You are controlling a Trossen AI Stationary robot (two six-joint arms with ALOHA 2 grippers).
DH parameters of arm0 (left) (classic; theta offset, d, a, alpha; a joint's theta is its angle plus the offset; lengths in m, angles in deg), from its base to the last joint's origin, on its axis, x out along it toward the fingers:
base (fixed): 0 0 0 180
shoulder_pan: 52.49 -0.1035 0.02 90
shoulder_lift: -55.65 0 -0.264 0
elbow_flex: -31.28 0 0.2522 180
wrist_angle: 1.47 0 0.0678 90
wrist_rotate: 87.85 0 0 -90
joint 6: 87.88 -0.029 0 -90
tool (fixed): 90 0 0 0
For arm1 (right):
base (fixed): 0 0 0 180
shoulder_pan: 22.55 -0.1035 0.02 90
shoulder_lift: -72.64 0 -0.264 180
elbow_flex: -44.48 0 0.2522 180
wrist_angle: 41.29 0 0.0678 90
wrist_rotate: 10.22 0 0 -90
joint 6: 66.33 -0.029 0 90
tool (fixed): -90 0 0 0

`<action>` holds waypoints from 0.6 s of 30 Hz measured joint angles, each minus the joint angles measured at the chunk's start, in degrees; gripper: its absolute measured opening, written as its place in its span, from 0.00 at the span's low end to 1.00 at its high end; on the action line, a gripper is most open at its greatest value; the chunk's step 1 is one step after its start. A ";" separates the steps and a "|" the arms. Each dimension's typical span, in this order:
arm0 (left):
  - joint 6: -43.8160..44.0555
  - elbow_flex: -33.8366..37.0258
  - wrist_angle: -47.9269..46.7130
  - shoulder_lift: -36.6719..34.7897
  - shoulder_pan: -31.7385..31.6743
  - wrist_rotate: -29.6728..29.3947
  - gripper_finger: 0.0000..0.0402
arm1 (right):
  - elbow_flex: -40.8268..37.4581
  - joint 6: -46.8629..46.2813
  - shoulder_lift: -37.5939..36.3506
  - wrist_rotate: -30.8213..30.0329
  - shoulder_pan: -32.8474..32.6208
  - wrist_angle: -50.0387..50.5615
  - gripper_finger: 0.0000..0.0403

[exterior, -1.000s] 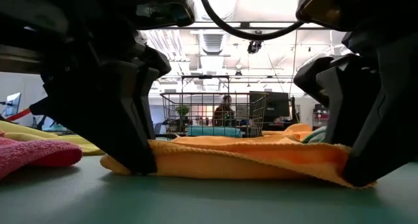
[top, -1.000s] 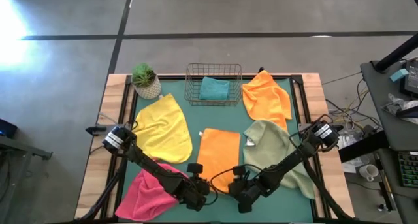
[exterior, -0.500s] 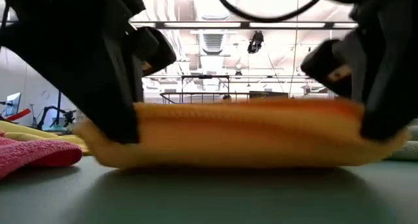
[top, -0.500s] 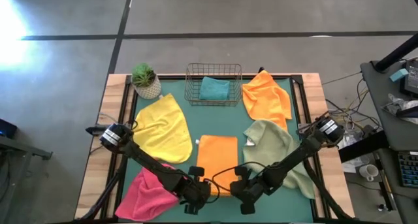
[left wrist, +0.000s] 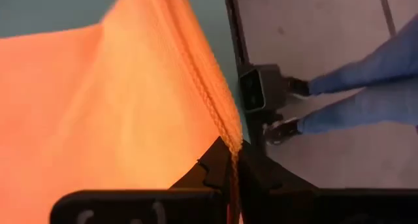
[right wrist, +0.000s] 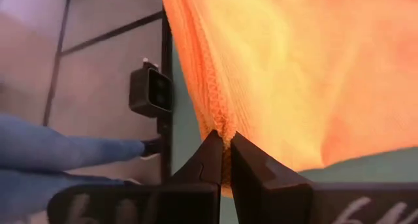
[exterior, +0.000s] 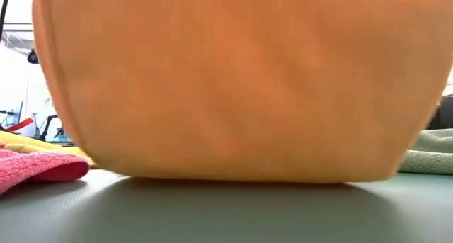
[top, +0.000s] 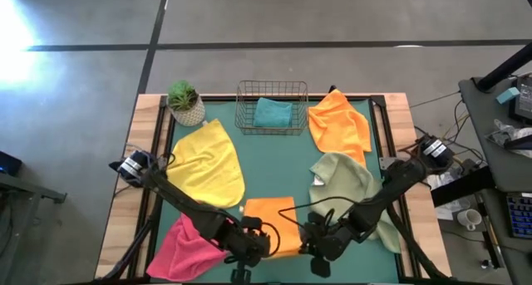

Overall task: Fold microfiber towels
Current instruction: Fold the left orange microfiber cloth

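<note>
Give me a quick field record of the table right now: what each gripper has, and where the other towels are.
left gripper: shut on the orange towel, near edge
right gripper: shut on the same orange towel
orange towel state: near edge lifted off the table
basket: holds the teal towel
second orange towel: crumpled, right of basket
yellow towel: left side
pink towel: near left corner
sage towel: right side
</note>
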 joint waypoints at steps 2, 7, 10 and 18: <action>0.30 -0.34 -0.82 0.00 0.00 -0.78 0.00 | -0.01 -1.76 0.07 -1.25 -0.45 0.11 0.02; 2.41 1.68 -2.00 0.04 -0.79 -3.47 0.00 | -0.04 -4.25 0.53 -7.25 0.56 2.67 0.02; 3.82 3.11 -4.84 0.15 -1.72 -5.81 0.00 | -0.04 -4.62 0.59 -10.06 2.64 5.02 0.02; 4.93 5.97 -9.91 0.13 -5.93 -10.84 0.00 | -1.41 -5.29 0.59 -12.03 8.17 9.26 0.02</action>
